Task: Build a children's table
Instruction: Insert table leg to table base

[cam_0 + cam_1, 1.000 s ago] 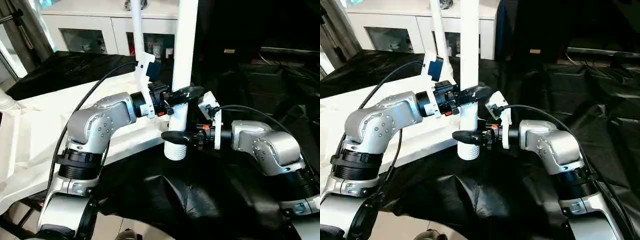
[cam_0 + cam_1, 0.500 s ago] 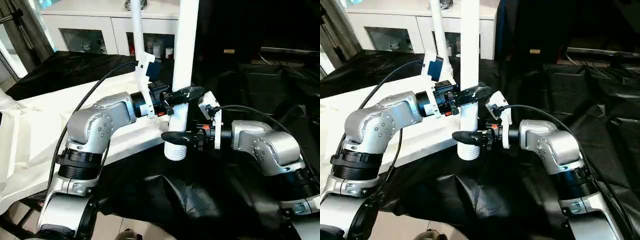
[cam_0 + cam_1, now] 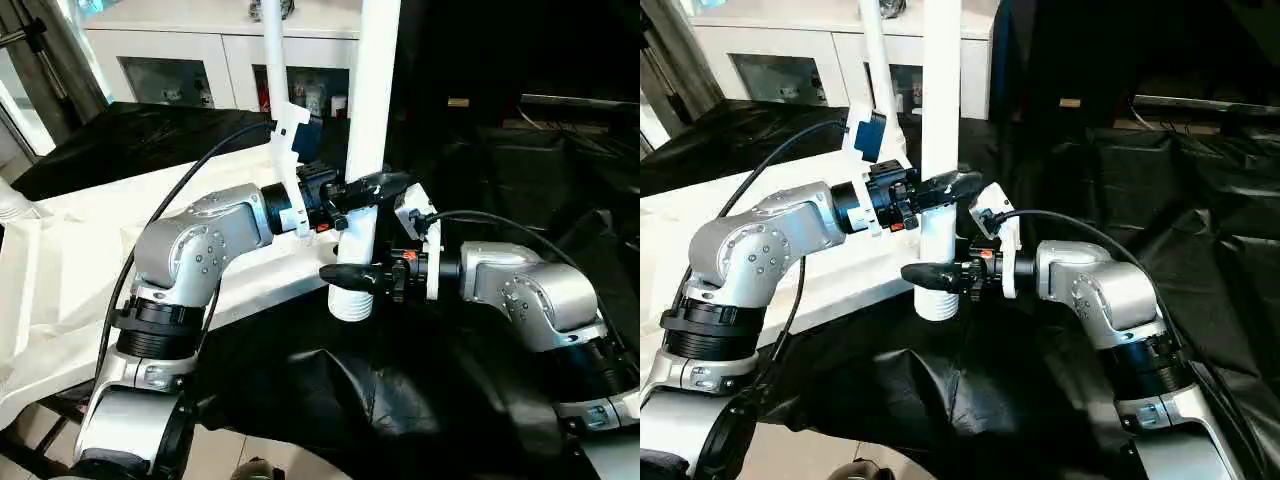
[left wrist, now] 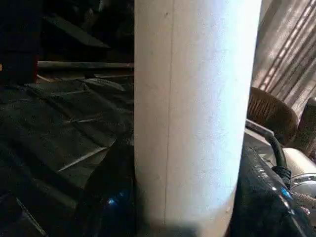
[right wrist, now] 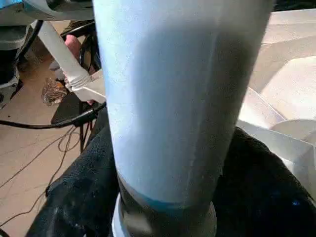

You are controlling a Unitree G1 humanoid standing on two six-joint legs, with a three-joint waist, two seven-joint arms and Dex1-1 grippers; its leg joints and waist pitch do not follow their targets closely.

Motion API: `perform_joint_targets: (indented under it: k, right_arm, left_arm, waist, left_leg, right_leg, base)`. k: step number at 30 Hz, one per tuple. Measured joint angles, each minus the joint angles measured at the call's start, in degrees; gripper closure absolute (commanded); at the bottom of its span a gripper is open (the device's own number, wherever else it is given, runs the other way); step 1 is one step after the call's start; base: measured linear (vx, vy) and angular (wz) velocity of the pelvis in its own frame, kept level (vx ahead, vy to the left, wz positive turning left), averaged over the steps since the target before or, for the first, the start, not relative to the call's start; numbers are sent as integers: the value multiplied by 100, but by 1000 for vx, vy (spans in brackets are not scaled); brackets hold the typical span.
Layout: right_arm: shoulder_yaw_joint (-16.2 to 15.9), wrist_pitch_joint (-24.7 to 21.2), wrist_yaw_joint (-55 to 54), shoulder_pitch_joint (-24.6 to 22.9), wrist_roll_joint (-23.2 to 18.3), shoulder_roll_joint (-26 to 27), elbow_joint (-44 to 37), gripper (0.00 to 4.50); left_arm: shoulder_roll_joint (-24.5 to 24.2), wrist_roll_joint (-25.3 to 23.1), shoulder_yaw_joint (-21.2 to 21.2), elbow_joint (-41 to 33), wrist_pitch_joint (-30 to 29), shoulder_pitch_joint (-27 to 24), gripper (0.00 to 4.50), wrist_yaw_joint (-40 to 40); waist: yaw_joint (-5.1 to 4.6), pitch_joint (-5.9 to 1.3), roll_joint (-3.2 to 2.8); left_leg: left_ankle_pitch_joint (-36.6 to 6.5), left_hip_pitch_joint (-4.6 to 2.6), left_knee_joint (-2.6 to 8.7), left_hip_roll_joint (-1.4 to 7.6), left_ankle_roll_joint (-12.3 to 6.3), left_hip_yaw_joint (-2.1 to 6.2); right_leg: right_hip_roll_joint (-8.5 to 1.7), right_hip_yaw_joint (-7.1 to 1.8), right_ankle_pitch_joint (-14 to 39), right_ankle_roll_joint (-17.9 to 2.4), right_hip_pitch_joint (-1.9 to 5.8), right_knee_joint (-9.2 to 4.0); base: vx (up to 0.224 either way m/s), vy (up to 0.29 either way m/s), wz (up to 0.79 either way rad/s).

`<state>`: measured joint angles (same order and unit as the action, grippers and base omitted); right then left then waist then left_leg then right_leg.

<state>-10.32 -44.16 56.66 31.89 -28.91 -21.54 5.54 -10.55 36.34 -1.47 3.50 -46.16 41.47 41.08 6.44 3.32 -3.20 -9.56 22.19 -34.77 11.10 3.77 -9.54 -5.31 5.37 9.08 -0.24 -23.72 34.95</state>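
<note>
A white tube leg is held upright over the black cloth, beside the edge of the white table top; the left hand is pinched around the leg; the right hand sits lower, its fingers around the ribbed end, grip uncertain.
</note>
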Motion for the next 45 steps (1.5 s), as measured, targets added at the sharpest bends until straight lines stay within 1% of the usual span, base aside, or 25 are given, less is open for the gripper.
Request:
perform_joint_targets:
  k: [3, 4, 8, 16, 17, 18, 20, 22, 24, 25, 27, 28, 29, 31, 35, 37, 38, 39, 40, 41, 42, 43, 44, 45]
  right_arm:
    - [0, -16, 2, 0, -9, 10, 1, 213]
    - [-1, -16, 2, 0, -11, 13, 1, 213]
    - [-2, -16, 7, 0, -22, 36, 1, 250]
    - [-5, -19, 1, -12, -14, 39, -26, 257]
    - [-5, -19, -2, -14, -8, 39, -26, 257]
    - [-5, -18, -6, -14, -6, 39, -26, 257]
    - [-2, -16, -22, -13, -3, 38, -25, 257]
    - [1, -11, -52, -14, -3, 38, -25, 257]
    - [57, 2, -79, -13, -2, 62, -25, 257]
    - [73, 11, -119, -15, -1, 81, -25, 257]
    - [122, 108, -155, -44, -4, 182, -21, 257]
    - [165, 167, -203, -62, -10, 272, -21, 257]
    - [210, 217, -258, -71, -18, 344, -21, 257]
    - [292, 310, -346, -77, -25, 440, -20, 257]
    - [506, 558, -559, -110, -49, 597, -18, 257]
    - [715, 814, -880, -178, -44, 808, -19, 257]
    - [815, 950, -1120, -210, 5, 892, -15, 257]
    - [869, 1104, -1353, -242, 112, 899, -14, 257]
    - [917, 1273, -1667, -302, 340, 848, -9, 258]
    - [971, 1351, -1859, -359, 499, 769, 1, 258]
    - [1037, 1387, -1984, -413, 618, 690, 19, 258]
    - [1047, 1497, -2099, -521, 778, 608, 20, 258]
    - [1036, 1597, -2155, -604, 900, 583, 20, 258]
    - [1017, 1677, -2185, -684, 981, 579, 19, 259]
  left_arm:
    - [-15, 0, 0, -1, 0, 0, 264, 14]
    - [-22, 1, 0, -2, -1, 0, 264, 26]
    - [-33, 0, 1, -3, 1, 0, 264, 28]
    - [-68, -17, -50, -3, 44, 2, 264, 71]
    - [-68, -39, -73, -3, 65, 5, 208, 67]
    - [-60, -54, -78, -3, 81, 6, 194, 61]
    - [-46, -77, -82, -2, 95, 6, 188, 42]
    - [-14, -76, -79, -1, 102, 6, 167, 28]
    - [100, -106, -50, 5, 270, 6, 150, -39]
    - [200, -130, -11, 9, 519, 6, 147, -85]
    - [460, -122, 243, 12, 1019, 20, 145, -207]
    - [661, -29, 479, 13, 1243, 82, 145, -326]
    - [764, 83, 648, 12, 1332, 175, 145, -403]
    - [837, 340, 944, -13, 1393, 410, 145, -527]
    - [952, 784, 1398, -59, 1453, 596, 145, -794]
    - [890, 914, 1580, -20, 1501, 693, 145, -909]
    - [731, 862, 1571, 16, 1513, 695, 145, -898]
    - [505, 650, 1473, 38, 1543, 669, 145, -857]
    - [66, 143, 1156, 23, 1693, 525, 145, -649]
    - [-245, -249, 851, 9, 1828, 352, 145, -440]
    - [-450, -550, 596, 12, 1902, 185, 145, -267]
    - [-726, -952, 204, 11, 1999, -77, 145, -16]
    - [-882, -1181, -116, 29, 2012, -239, 145, 119]
    - [-919, -1343, -345, 79, 2014, -364, 145, 208]
  waist:
    - [1, 0, 0]
    - [1, 0, 0]
    - [1, 0, 0]
    - [1, 0, 0]
    - [2, 0, 0]
    - [2, 0, 0]
    - [1, 0, 0]
    - [1, 0, 0]
    - [3, 0, 3]
    - [6, -1, 6]
    - [1, 2, 17]
    - [0, 3, 23]
    - [1, 5, 26]
    - [5, 4, 26]
    - [4, 3, 28]
    - [2, 0, 17]
    - [-2, -7, 1]
    - [-8, -12, -14]
    - [-16, -20, -24]
    - [-25, -24, -29]
    - [-32, -23, -30]
    - [-29, -24, -30]
    - [-30, -23, -30]
    - [-31, -21, -33]
  left_leg:
    - [0, 0, 0, 0, 0, 0]
    - [0, 0, 0, 0, 0, 0]
    - [0, 0, 0, 0, 0, 0]
    - [0, -1, 0, 0, 0, 1]
    - [0, -1, 0, 0, 0, 1]
    - [0, 0, 0, 0, 0, 1]
    - [0, -1, -1, 0, 0, 1]
    - [0, -1, -1, 0, 0, 0]
    - [0, 1, -1, 0, 0, 0]
    - [0, 0, -2, 0, 0, 1]
    - [0, 2, -2, 0, 0, 0]
    - [0, 2, -2, 2, 0, 0]
    - [0, 3, -2, 2, 0, -1]
    - [0, 1, -2, 1, 0, -1]
    - [0, 0, -3, 1, 0, -1]
    - [0, 0, -3, 1, 0, 2]
    - [0, -2, -3, 1, 0, 1]
    - [0, -3, -1, 0, 0, 2]
    - [0, -11, 5, -1, 0, 3]
    - [0, -15, 10, -1, 1, 2]
    - [0, -15, 12, -2, 1, 3]
    - [0, -13, 16, -2, 2, 4]
    - [0, -12, 16, -2, 3, 4]
    - [0, -5, 17, -5, 2, 3]
  right_leg:
    - [0, 0, 0, 0, 0, 0]
    - [0, 0, 0, 0, 0, 0]
    - [0, 0, 0, 0, 0, 0]
    - [0, 0, 0, 0, 0, 0]
    - [0, 0, 0, 0, 1, 0]
    - [0, 0, 0, 0, 0, 0]
    - [0, -1, 0, 0, 1, 0]
    - [0, 0, 0, 0, 1, 1]
    - [0, 0, 0, 0, 0, 0]
    - [0, 0, 0, 0, 1, 0]
    - [0, 0, 0, 0, 0, 0]
    - [0, 1, 0, 0, 0, 0]
    - [0, 1, 0, -1, -2, 1]
    - [0, 1, -1, -1, -1, 1]
    - [-1, 0, 0, -1, 1, 0]
    - [0, 2, 0, -1, 1, 1]
    - [0, 1, 0, 0, 0, 1]
    - [0, 0, 0, 1, 1, -1]
    - [0, -1, 2, 4, 4, -3]
    - [0, -1, 5, 8, 7, -4]
    - [0, -1, 7, 12, 7, -5]
    - [0, -1, 9, 14, 7, -6]
    - [0, -1, 10, 16, 6, -6]
    - [0, -2, 10, 16, 2, -6]
  base:
    - [0, 0, 0]
    - [0, 0, 0]
    - [0, 0, 0]
    - [0, 0, 0]
    - [0, 0, 0]
    - [0, 0, 0]
    - [0, 0, 0]
    - [0, 0, 0]
    - [0, 0, 0]
    - [0, 0, 0]
    - [0, 0, 0]
    - [0, 0, 0]
    - [0, 0, 0]
    - [0, 0, 0]
    - [0, 0, 0]
    - [0, 0, 0]
    - [0, 0, 0]
    - [0, 0, 0]
    - [0, 0, 0]
    - [0, 0, 0]
    - [0, 0, 0]
    - [0, 0, 0]
    - [0, 0, 0]
    - [0, 0, 0]
